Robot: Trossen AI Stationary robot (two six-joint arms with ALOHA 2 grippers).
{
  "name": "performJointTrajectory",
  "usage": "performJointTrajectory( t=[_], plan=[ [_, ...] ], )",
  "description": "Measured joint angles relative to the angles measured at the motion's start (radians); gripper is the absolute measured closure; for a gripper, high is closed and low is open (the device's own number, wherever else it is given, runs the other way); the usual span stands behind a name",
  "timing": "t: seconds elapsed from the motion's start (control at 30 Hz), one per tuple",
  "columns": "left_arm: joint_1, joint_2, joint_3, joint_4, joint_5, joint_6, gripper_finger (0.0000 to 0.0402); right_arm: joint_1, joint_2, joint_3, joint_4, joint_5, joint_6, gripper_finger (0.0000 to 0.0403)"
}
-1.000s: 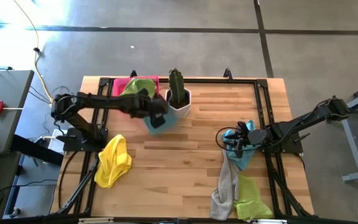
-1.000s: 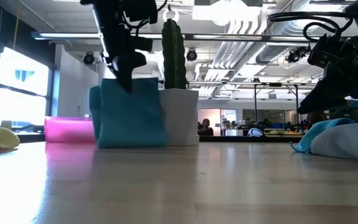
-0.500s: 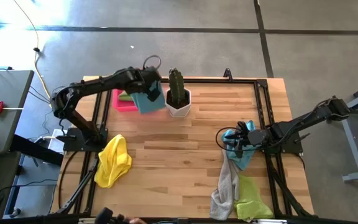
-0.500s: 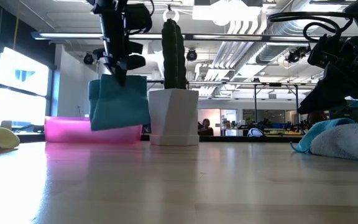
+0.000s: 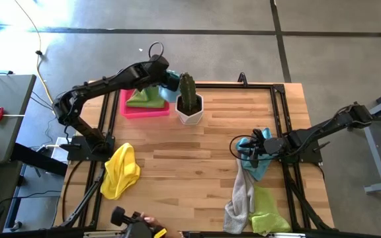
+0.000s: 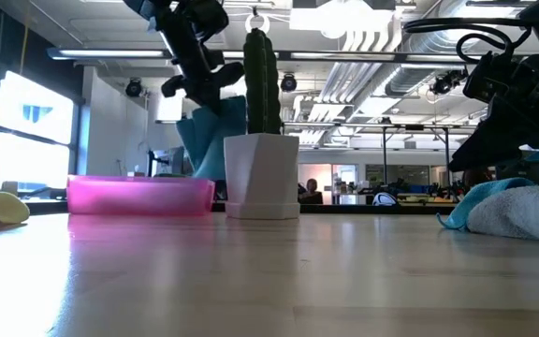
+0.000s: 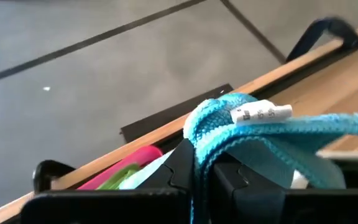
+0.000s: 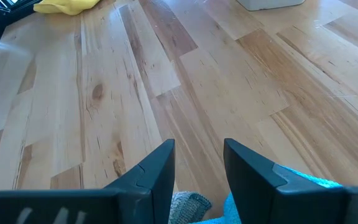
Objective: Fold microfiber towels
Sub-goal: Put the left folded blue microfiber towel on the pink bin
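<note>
While the left gripper [image 5: 166, 77] is held above the far edge of the table [image 5: 204, 152], a light blue towel [image 5: 170, 80] is pinched between its closed fingers [image 7: 182, 163], the cloth bunched and draped over them with a white label showing. Just beneath it, the pink tray [image 5: 143, 106] is seen at the table's far left corner, and a lime green towel [image 5: 145, 97] is lying inside it, folded. Beside the tray, a white pot [image 5: 191, 110] is standing upright with a cactus [image 5: 188, 90] planted in it. Over on the right side, the right gripper [image 5: 251, 149] is kept low with its fingers [image 8: 157, 168] parted and nothing between them, just over a second light blue towel [image 5: 262, 162]. A grey towel [image 5: 241, 197] and another lime green towel [image 5: 268, 213] are trailing from it toward the near edge. A yellow towel [image 5: 120, 172] is crumpled alone at the near left.
</note>
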Motion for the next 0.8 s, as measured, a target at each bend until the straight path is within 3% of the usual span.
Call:
performJointTrajectory(
  t=[0.27, 0.53, 0.8],
  plan=[
    [-0.004, -0.007, 0.008, -0.006, -0.003, -0.079, 0.0384, 0.000, 0.000, 0.000, 0.000, 0.000, 0.000, 0.0275],
    [-0.020, -0.012, 0.132, -0.012, -0.074, -0.064, 0.0384, 0.000, 0.000, 0.000, 0.000, 0.000, 0.000, 0.0275],
    [-0.032, 0.061, 0.129, -0.297, -0.057, -0.219, 0.0383, 0.000, 0.000, 0.000, 0.000, 0.000, 0.000, 0.0275]
  ],
)
